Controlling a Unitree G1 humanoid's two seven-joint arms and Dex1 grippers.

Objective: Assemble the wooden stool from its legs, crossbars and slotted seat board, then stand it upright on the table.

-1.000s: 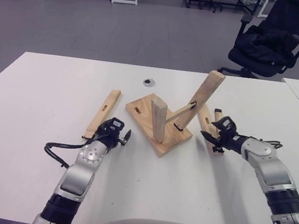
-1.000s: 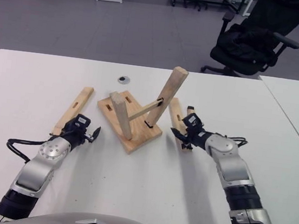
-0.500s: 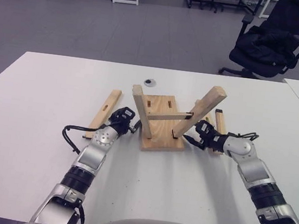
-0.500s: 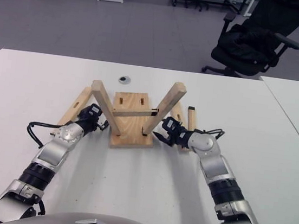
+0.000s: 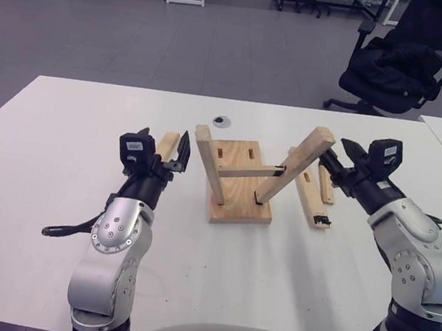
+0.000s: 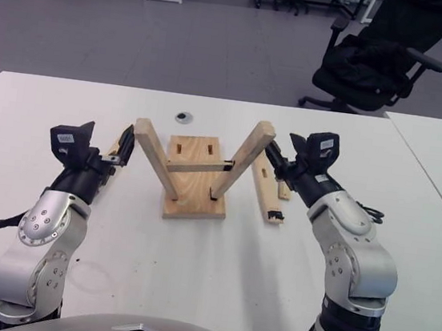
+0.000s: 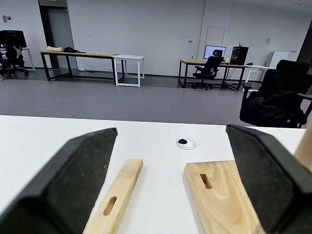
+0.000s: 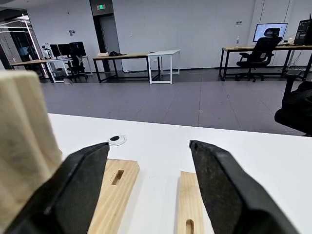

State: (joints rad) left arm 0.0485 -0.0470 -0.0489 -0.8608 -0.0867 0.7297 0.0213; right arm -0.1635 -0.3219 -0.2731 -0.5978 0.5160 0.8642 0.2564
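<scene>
Stool half built, centre frame.
Two fitted legs [image 5: 207, 164] and a crossbar [image 5: 248, 170] stand in the seat [image 5: 236, 205]. You still have a loose leg [image 5: 167, 143] left and loose pieces [image 5: 311, 199] right. Left gripper [image 5: 174, 153] gapes wide, right gripper [image 5: 337, 154] is part open, both empty.

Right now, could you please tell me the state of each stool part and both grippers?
seat board: flat on the table, slots up.
left standing leg: in the board, leaning outward.
right standing leg: in the board, leaning outward.
crossbar: fitted between the standing legs.
left loose leg: lying flat, unattached.
right loose leg: lying flat, unattached.
short loose bar: lying flat, unattached.
left gripper: fingers open, empty.
right gripper: fingers part open, empty.
</scene>
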